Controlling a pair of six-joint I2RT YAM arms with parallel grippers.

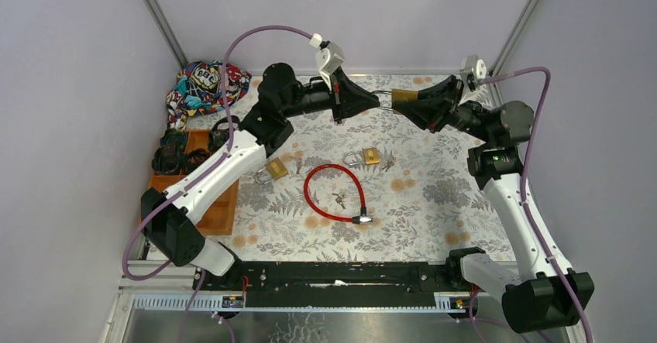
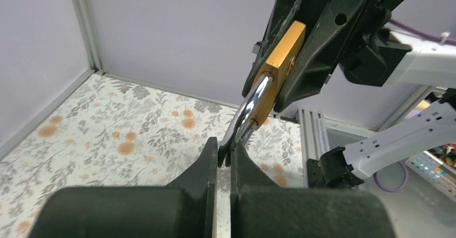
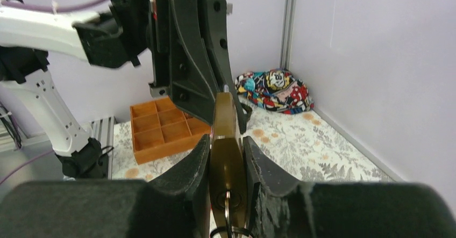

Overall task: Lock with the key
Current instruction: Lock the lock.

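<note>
1. Padlock (image 1: 402,95): brass, held in the air over the far part of the bench (image 1: 442,196), between the two tools.
2. Right tool (image 3: 226,148): jaws part-way apart, clamped on the padlock's flat sides.
3. Left tool (image 2: 225,153): jaws all but closed, pinching the bend of the shackle (image 2: 251,105).
4. Key (image 3: 228,203): apparently seated in the keyhole at the padlock's base, with a ring; the view there is dim.
5. Lying on the bench: a red cable lock (image 1: 335,196) with spare padlocks (image 1: 364,156) near it; an orange tray (image 1: 221,211) sits at the left edge.
</note>
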